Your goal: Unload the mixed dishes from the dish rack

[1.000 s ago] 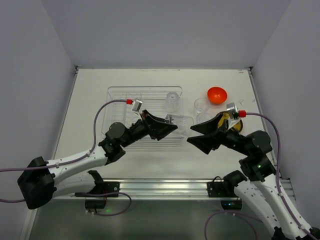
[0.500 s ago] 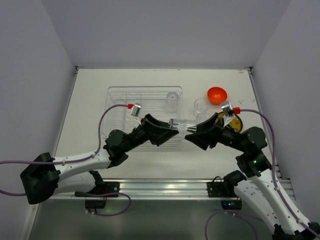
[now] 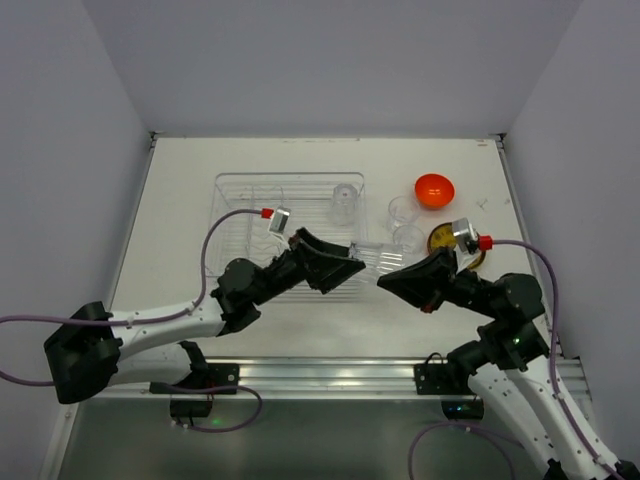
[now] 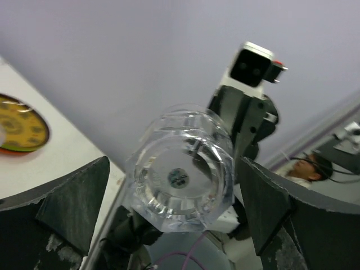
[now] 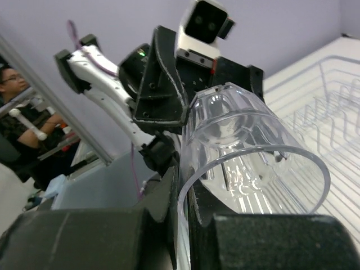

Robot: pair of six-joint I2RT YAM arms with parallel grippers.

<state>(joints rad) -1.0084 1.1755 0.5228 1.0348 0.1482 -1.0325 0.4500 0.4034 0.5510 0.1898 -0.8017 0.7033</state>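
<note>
A clear glass (image 3: 371, 259) hangs on its side over the table, right of the dish rack (image 3: 232, 190). My right gripper (image 3: 385, 278) is shut on it, the fingers pinching the rim wall (image 5: 184, 194) of the glass (image 5: 253, 163). My left gripper (image 3: 352, 265) stands open around the glass's base (image 4: 183, 174), its fingers (image 4: 270, 202) apart from the glass on both sides. Another glass (image 3: 344, 203) stands in the rack's far right corner. Two glasses (image 3: 404, 210) stand on the table by the orange bowl (image 3: 434, 189). A patterned yellow plate (image 3: 446, 237) lies partly under my right wrist.
The rack's wire dividers (image 5: 332, 95) run behind the held glass in the right wrist view. The yellow plate (image 4: 19, 130) lies on the white table in the left wrist view. Both arms meet nose to nose near the table's middle, in front of the rack.
My right gripper has closed on the glass's rim and my left gripper has opened off it. Both arms have shifted slightly toward the table's near edge, with the glass between them.
</note>
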